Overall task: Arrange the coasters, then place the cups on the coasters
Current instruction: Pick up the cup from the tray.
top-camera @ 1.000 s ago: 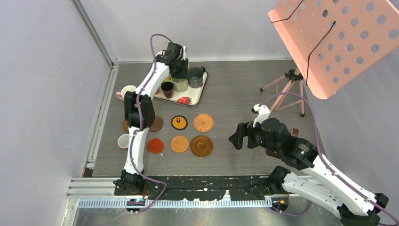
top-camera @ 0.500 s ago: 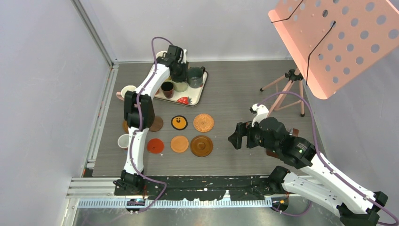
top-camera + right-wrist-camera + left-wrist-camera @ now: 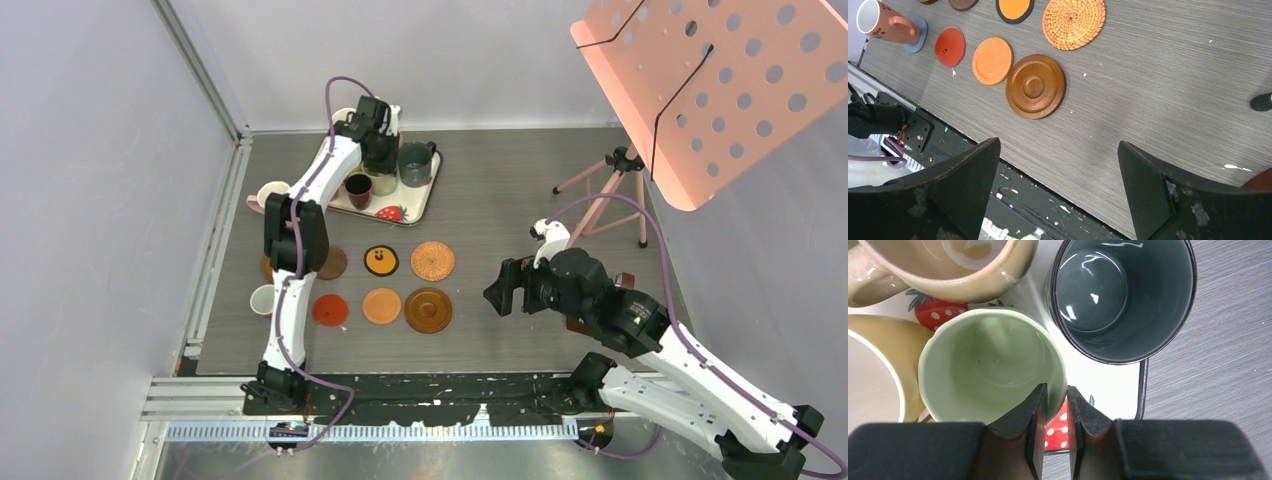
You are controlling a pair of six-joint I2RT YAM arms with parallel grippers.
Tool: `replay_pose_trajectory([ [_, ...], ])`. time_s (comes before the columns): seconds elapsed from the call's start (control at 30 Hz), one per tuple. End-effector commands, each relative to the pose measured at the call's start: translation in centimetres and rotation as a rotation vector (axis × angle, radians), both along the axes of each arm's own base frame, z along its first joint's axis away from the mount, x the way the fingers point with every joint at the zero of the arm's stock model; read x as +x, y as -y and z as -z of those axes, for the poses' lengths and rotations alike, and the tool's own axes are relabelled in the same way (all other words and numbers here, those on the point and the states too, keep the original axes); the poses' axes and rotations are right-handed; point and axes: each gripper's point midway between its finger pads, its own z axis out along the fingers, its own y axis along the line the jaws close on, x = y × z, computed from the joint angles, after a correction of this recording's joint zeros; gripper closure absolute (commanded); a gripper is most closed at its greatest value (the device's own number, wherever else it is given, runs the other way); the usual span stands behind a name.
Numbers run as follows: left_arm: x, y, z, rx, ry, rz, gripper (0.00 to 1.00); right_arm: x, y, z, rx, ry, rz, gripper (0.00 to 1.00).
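Now | left gripper [image 3: 1054,395] closing on pale green cup [image 3: 993,370] | pink cup [image 3: 892,27] lettering unreadable

The left gripper [image 3: 1057,390] is closing on the near-right rim of the pale green cup [image 3: 993,365], one finger inside the wall, one outside. The dark teal cup [image 3: 1120,295] stands just beside it, far right. A tan cup [image 3: 948,265] stands far left and a yellow cup [image 3: 873,375] left. All stand on the strawberry-printed tray [image 3: 1108,385]. Grey table [image 3: 1208,365] lies right of the tray.

Bright even light; glare in teal cup [image 3: 1093,297]; left end effector [image 3: 1058,390] possibly defocused.
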Motion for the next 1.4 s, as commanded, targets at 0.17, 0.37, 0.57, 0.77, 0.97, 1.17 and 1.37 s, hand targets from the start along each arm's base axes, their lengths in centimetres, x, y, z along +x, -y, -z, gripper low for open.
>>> replay_pose_trajectory([
  [0.17,0.0,-1.1,-0.9,0.057,0.036,0.020,0.78,0.9,-0.8,-2.7,0.066,0.058,0.009,0.04],
  [0.37,0.4,-1.0,-2.6,0.053,0.085,0.042,0.93,1.0,-0.8,-2.6,0.063,0.059,0.011,0.04],
  [0.57,0.9,-0.8,-5.0,0.048,0.158,0.062,1.00,0.9,-0.8,-2.6,0.067,0.059,0.010,0.04],
  [0.77,1.0,-0.6,-6.4,0.038,0.194,0.083,1.00,0.9,-0.8,-2.7,0.070,0.062,0.011,0.04],
  [0.97,0.6,0.0,-7.7,0.019,0.220,0.099,1.00,0.9,-0.7,-2.8,0.074,0.067,0.013,0.04],
  [1.17,0.1,0.4,-10.0,0.020,0.270,0.105,1.00,0.8,-0.6,-2.9,0.077,0.072,0.014,0.04],
  [1.37,-0.6,0.5,-11.7,0.029,0.297,0.104,1.00,0.8,-0.5,-3.1,0.086,0.078,0.016,0.04],
])
